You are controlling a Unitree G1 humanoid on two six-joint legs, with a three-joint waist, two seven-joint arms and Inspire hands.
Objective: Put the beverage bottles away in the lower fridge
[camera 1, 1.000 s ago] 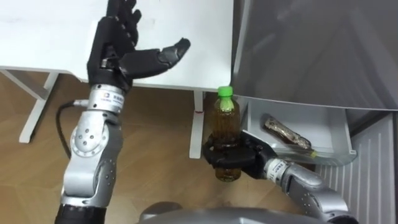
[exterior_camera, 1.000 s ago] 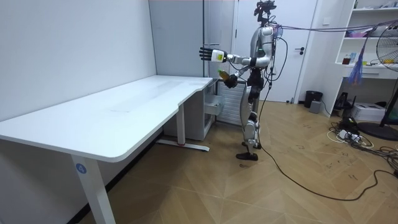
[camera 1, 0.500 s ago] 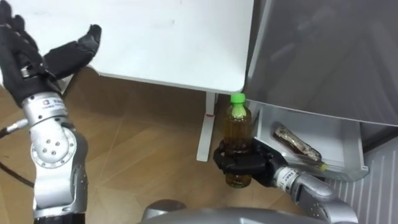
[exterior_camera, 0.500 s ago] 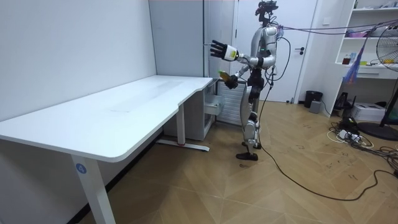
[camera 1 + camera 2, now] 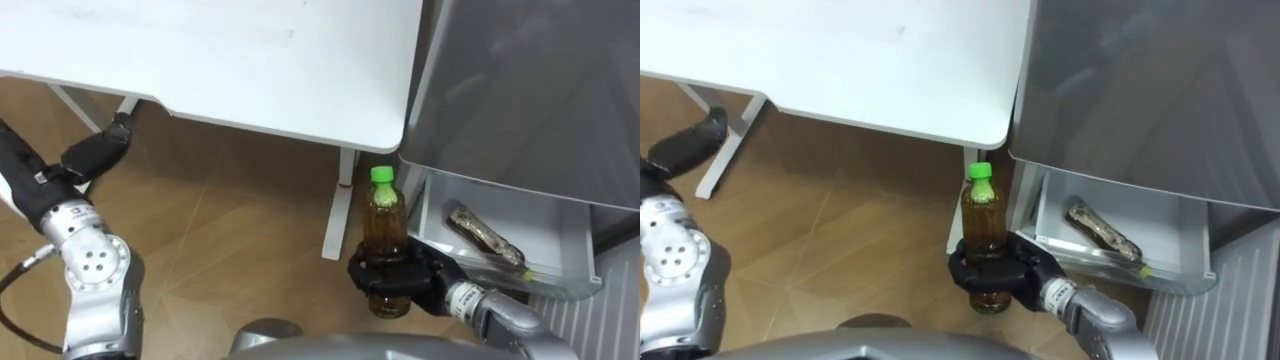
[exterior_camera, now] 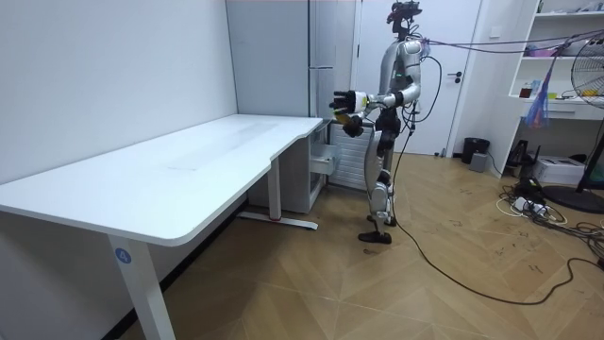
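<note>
A clear bottle of amber drink (image 5: 386, 222) with a green cap stands upright in my right hand (image 5: 402, 286), whose fingers are curled round its lower half. The bottle hangs above the wooden floor, just left of the grey fridge (image 5: 530, 90) and its open white lower drawer (image 5: 572, 252). My left hand (image 5: 42, 176) is at the far left, a little above table height beside the table, thumb out and fingers straight, holding nothing. In the room view I stand at the far end of the long white table (image 6: 189, 170), facing the fridge (image 6: 330, 47).
A brownish wrapped packet (image 5: 486, 236) lies in the drawer. The white table's corner (image 5: 380, 120) and its leg (image 5: 340, 215) stand close to the bottle's left. Open wooden floor (image 5: 240, 230) spreads under the table's edge.
My left arm has dropped from in front of the table down to the far left. The bottle stays in my right hand. The head view has shifted a little.
</note>
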